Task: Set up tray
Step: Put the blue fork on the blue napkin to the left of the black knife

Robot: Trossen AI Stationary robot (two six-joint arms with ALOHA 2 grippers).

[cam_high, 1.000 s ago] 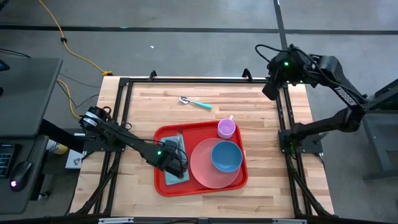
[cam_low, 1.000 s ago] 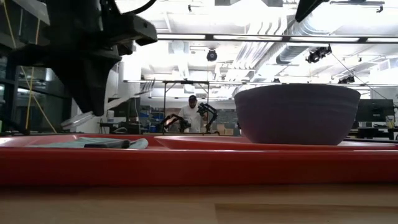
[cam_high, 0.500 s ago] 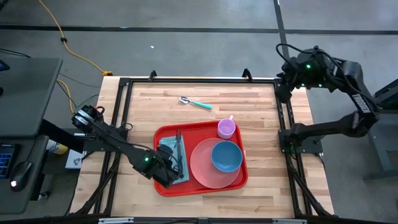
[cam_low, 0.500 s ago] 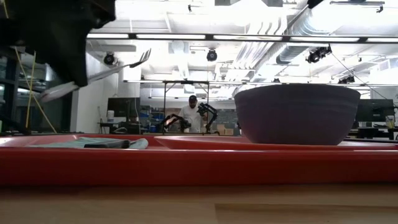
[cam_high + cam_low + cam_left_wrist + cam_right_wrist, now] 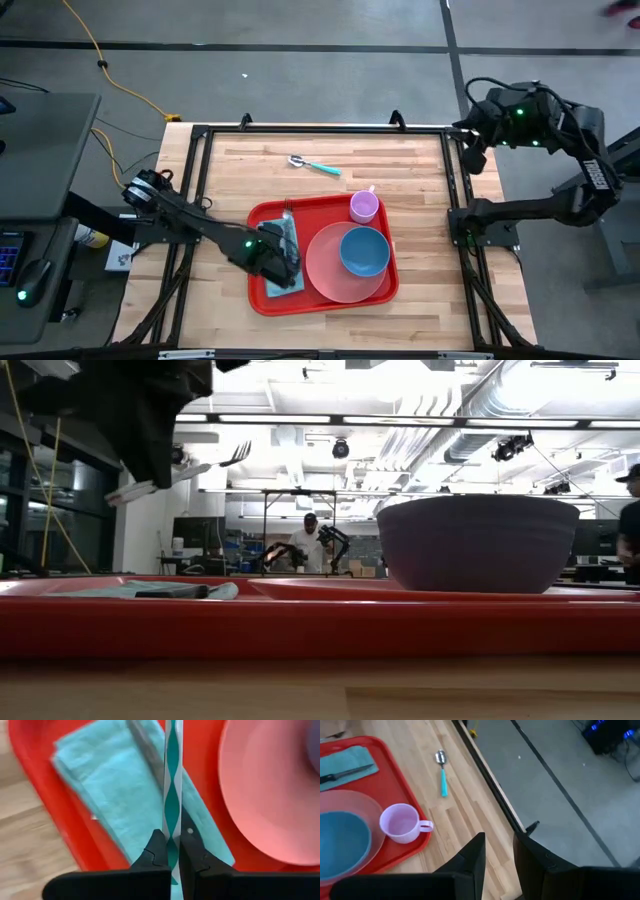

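Observation:
The red tray [image 5: 262,215] lies mid-table and carries a teal napkin [image 5: 272,238] at its left end with a dark knife [image 5: 145,750] lying on it. It also carries a pink plate [image 5: 325,275] with a blue bowl [image 5: 363,250] on it, and a pink cup [image 5: 364,207]. My left gripper [image 5: 278,256] hovers over the napkin, shut on a fork [image 5: 190,467] with a teal-and-white handle. My right gripper [image 5: 499,855] is open and empty above the table's far right corner [image 5: 480,150]. My left gripper pinches the fork's teal-and-white handle [image 5: 172,827] between its two fingers, near the handle's free end. The handle runs forward out of the fingers, over the napkin [image 5: 115,805]. The fork is lifted clear of the tray and slants, its tines [image 5: 235,455] higher than the handle.
A teal-handled spoon [image 5: 315,165] lies on the bare wood [image 5: 420,180] beyond the tray's far edge. The black frame rails [image 5: 200,150] run along the table's sides. People show in the room behind in the low view [image 5: 305,540].
My left gripper has drawn back toward the table's near left, then come back over the napkin. The fork it holds is now higher above the tray. My right gripper has moved toward the right.

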